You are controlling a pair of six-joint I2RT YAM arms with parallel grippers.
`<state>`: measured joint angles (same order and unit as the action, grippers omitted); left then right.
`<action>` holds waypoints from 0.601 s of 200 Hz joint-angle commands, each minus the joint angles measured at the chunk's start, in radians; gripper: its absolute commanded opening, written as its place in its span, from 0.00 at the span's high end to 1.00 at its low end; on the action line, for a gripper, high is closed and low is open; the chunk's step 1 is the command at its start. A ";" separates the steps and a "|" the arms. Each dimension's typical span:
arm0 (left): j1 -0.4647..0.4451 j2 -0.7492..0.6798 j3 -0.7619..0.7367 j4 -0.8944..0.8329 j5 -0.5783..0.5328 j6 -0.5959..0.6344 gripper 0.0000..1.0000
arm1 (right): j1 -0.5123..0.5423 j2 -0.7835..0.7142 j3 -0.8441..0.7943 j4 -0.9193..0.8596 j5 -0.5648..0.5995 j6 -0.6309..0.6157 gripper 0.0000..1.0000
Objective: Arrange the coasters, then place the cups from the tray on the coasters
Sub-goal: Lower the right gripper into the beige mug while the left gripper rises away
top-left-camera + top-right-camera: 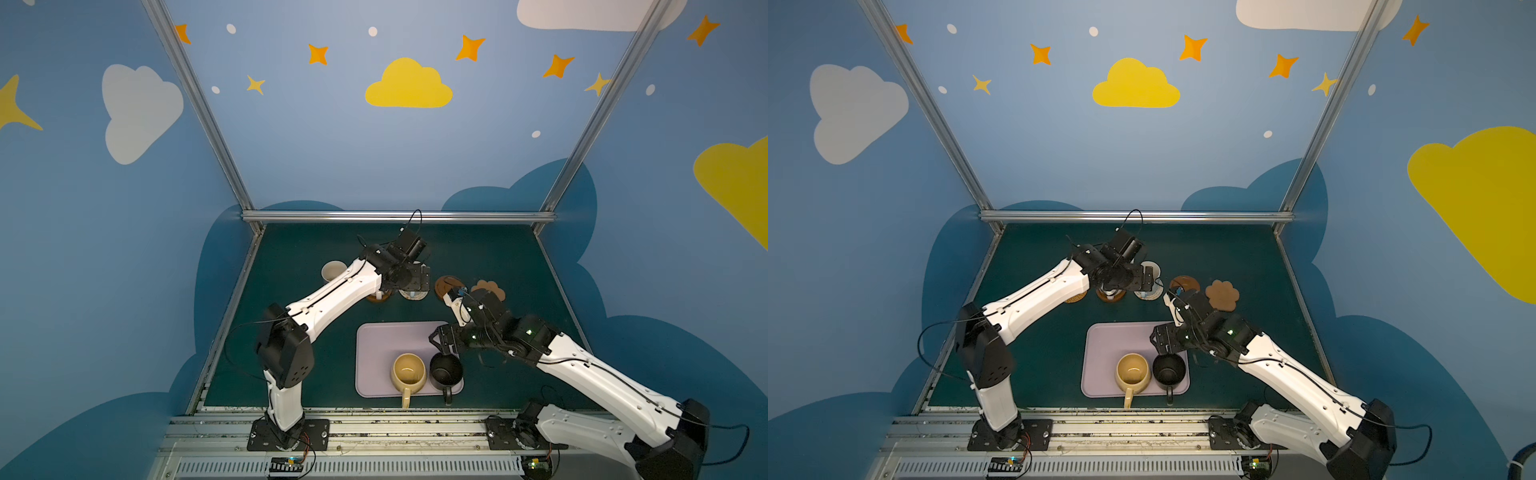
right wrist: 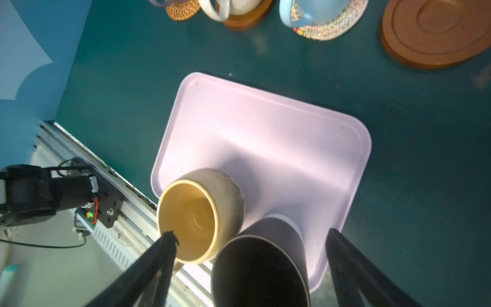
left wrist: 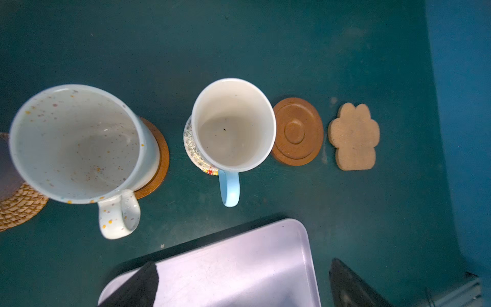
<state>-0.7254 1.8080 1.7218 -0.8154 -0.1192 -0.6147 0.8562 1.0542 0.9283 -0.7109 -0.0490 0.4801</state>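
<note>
The lilac tray (image 2: 265,138) carries a mustard cup (image 2: 199,215) and a black cup (image 2: 260,271). My right gripper (image 2: 252,249) is open just above the black cup, one finger on each side of its rim. On the far row, a lilac cup (image 1: 333,271) stands on the tan woven coaster (image 3: 18,210). A cream speckled cup (image 3: 77,143) stands on a wooden coaster (image 3: 159,159), and a light blue cup (image 3: 233,125) on the whitish woven coaster (image 3: 191,143). My left gripper (image 1: 417,286) hangs open and empty above the blue cup. A second wooden coaster (image 3: 297,131) and the paw coaster (image 3: 354,137) are bare.
The green mat (image 1: 478,257) ends at a metal frame rail (image 1: 399,217) at the back and at side rails. The arm bases sit on a slotted rail (image 1: 374,432) along the front. Both cup handles on the tray point toward that front rail.
</note>
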 commanded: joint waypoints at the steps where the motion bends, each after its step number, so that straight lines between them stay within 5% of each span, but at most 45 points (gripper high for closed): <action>1: 0.016 -0.079 -0.061 0.035 0.035 0.018 0.00 | 0.058 -0.013 0.043 -0.044 0.071 0.040 0.13; 120: 0.106 -0.432 -0.395 0.054 0.208 0.121 0.00 | 0.399 0.104 0.060 0.048 0.130 0.054 0.27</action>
<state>-0.6331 1.4158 1.3628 -0.7345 0.0322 -0.5186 1.2121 1.1309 0.9638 -0.6907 0.0769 0.5438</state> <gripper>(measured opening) 0.995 0.738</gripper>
